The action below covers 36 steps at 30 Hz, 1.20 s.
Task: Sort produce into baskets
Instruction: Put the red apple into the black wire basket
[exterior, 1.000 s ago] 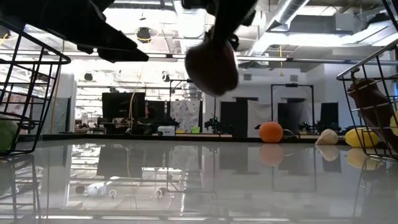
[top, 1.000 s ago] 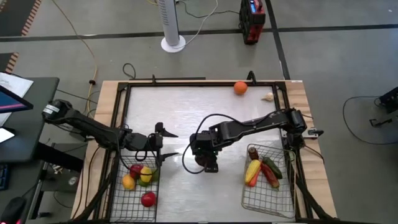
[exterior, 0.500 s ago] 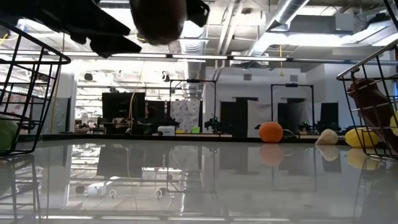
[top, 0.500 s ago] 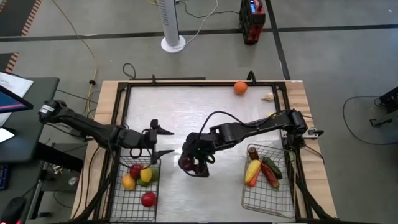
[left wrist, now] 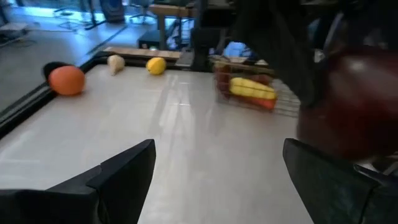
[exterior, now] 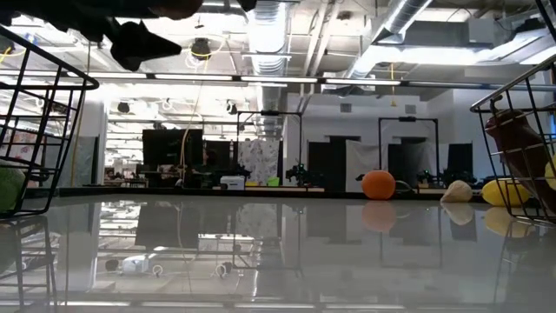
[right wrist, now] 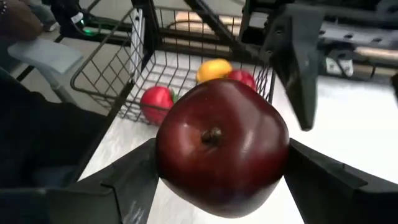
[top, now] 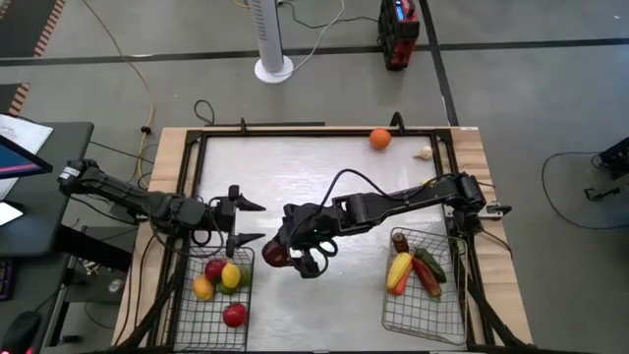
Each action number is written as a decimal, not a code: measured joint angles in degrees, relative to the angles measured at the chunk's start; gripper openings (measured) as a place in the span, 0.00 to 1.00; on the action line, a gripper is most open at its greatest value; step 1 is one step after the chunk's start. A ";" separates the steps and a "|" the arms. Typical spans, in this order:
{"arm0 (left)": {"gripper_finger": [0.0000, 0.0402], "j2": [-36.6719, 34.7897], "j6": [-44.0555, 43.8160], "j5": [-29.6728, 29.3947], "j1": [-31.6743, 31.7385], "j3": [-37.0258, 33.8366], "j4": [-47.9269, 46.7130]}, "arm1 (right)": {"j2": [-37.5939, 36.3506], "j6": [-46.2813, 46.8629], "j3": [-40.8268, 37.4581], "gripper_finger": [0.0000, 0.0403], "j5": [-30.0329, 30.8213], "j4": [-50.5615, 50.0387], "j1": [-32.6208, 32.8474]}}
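Observation:
My right gripper [top: 279, 255] is shut on a dark red apple [right wrist: 221, 146] above the table, just right of the left wire basket [top: 187, 324]. That basket holds a red apple [top: 234, 315], a lemon [top: 229, 275] and other fruit. My left gripper [top: 248, 222] is open and empty at the basket's far right corner; the held apple shows beside it in its wrist view [left wrist: 357, 106]. An orange [top: 379, 139] and a garlic [top: 424, 152] lie on the table at the far right. The right basket [top: 393, 320] holds long vegetables. My right gripper pinches the apple between its two fingers by two opposite sides [right wrist: 169, 163], with the stem end facing the wrist camera. The fingers [right wrist: 127, 180] reach in from the table's right, slanting down. The apple is lifted clear of the table.
A lemon [left wrist: 156, 65] lies on the table near the garlic [left wrist: 115, 61]. A dark frame [top: 295, 131] runs round the table top. Bare table lies between the two baskets. My left gripper's finger [right wrist: 298, 74] stands close beyond the apple.
My right gripper has carried the apple toward the table's left edge, up to the left basket, and upward: it rose out of the top of the low view. My left gripper has drawn back a little toward the left edge, still open.

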 joint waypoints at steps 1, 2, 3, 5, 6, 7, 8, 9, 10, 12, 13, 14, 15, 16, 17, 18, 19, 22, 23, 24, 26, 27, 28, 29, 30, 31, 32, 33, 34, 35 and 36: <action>0.85 -0.56 -0.07 0.80 -0.01 0.00 -0.30 | 0.02 -0.68 0.00 0.82 0.03 0.77 -0.02; 0.85 -1.17 -0.11 1.61 -0.08 0.00 -0.98 | 0.02 -1.50 0.00 0.82 0.03 1.55 -0.02; 0.85 -1.75 -0.13 1.88 -0.29 0.00 -1.80 | 0.02 -2.21 0.00 0.82 0.03 2.31 -0.04; 0.85 -2.86 -0.19 1.90 -0.87 0.00 -3.50 | 0.02 -3.75 0.00 0.82 0.05 3.91 -0.11; 0.85 -3.48 -0.19 1.72 -1.24 0.00 -4.68 | 0.02 -4.52 0.00 0.82 0.03 4.75 -0.11; 0.85 -4.25 -0.21 1.59 -1.67 0.00 -6.13 | 0.02 -5.25 0.00 0.82 0.05 5.54 -0.11; 0.85 -5.04 -0.29 1.48 -2.19 0.00 -7.47 | 0.02 -6.02 0.00 0.82 0.03 6.26 -0.11; 0.85 -5.88 -0.46 1.00 -2.66 0.00 -8.80 | 0.02 -6.66 0.00 0.82 0.00 6.96 -0.11; 0.85 -6.70 -0.76 -0.11 -3.23 0.00 -9.98 | 0.02 -7.34 0.00 0.82 -0.08 7.58 -0.13; 0.85 -8.34 -1.13 -3.24 -4.40 0.00 -11.88 | 0.19 -8.72 0.00 0.82 -0.10 8.66 -0.16; 0.85 -9.25 -1.11 -4.84 -4.98 0.00 -12.82 | 0.29 -9.27 0.00 0.82 -0.15 9.45 -0.34; 0.85 -10.19 -0.91 -6.47 -5.52 0.00 -13.37 | 0.35 -9.44 0.00 0.82 -0.21 10.22 -0.49; 0.85 -11.10 -0.71 -7.94 -6.03 0.00 -13.73 | 0.41 -9.45 -0.02 0.82 -0.25 10.94 -0.55; 0.85 -12.06 -0.43 -9.27 -6.55 0.02 -14.18 | 0.41 -9.52 -0.04 0.82 -0.29 11.94 -0.77; 0.85 -12.96 0.04 -10.28 -7.06 0.02 -14.58 | 0.41 -9.71 -0.04 0.82 -0.36 12.98 -0.92; 0.85 -13.80 0.62 -10.70 -7.61 0.02 -14.72 | 0.41 -10.17 -0.04 0.82 -0.34 13.93 -1.18; 0.85 -14.35 1.24 -10.78 -8.17 0.02 -14.57 | 0.41 -10.54 -0.04 0.82 -0.36 14.87 -1.31; 0.85 -15.25 2.77 -10.80 -9.76 0.02 -14.53 | 1.18 -11.04 -0.04 0.82 -0.37 18.78 -1.69; 0.85 -15.22 3.25 -10.84 -10.20 0.02 -14.55 | 1.71 -11.17 -0.01 0.82 -0.42 20.78 -1.91; 0.85 -15.19 3.61 -10.86 -10.63 -0.01 -14.53 | 2.27 -11.66 0.00 0.82 -0.63 22.15 -2.06; 0.85 -15.17 4.52 -11.25 -11.41 -1.15 -12.71 | 4.41 -12.25 0.00 0.82 -1.07 26.29 -2.12; 0.85 -15.19 4.83 -11.80 -11.73 -1.96 -11.97 | 5.61 -12.27 0.00 0.82 -1.40 28.38 -2.14; 0.85 -15.17 4.85 -12.36 -12.03 -2.72 -11.49 | 6.80 -12.26 0.00 0.82 -1.77 30.07 -2.14; 0.85 -15.21 4.60 -13.07 -12.32 -3.25 -11.52 | 7.91 -12.13 -0.03 0.82 -2.02 31.61 -2.14; 0.85 -15.39 4.09 -13.77 -12.51 -3.38 -12.22 | 8.99 -12.09 -0.09 0.82 -2.13 33.12 -2.11; 0.85 -15.73 3.31 -14.51 -12.76 -3.39 -12.71 | 10.02 -12.08 -0.09 0.82 -2.15 34.82 -2.10; 0.85 -16.00 2.75 -15.39 -13.04 -3.39 -12.92 | 10.77 -12.01 -0.09 0.82 -2.15 36.47 -2.10; 0.85 -16.32 2.49 -16.38 -13.26 -3.39 -13.02 | 11.33 -11.99 -0.09 0.82 -2.17 37.64 -2.10; 0.85 -16.76 2.34 -17.49 -13.50 -3.39 -13.14 | 11.86 -11.99 -0.09 0.82 -2.15 39.11 -2.12; 0.85 -17.28 2.22 -18.39 -13.76 -3.39 -13.24 | 12.58 -11.99 0.02 0.82 -2.15 40.52 -2.12; 0.85 -17.95 2.22 -19.46 -13.85 -3.39 -13.46 | 13.20 -11.99 0.02 0.82 -2.15 41.46 -2.14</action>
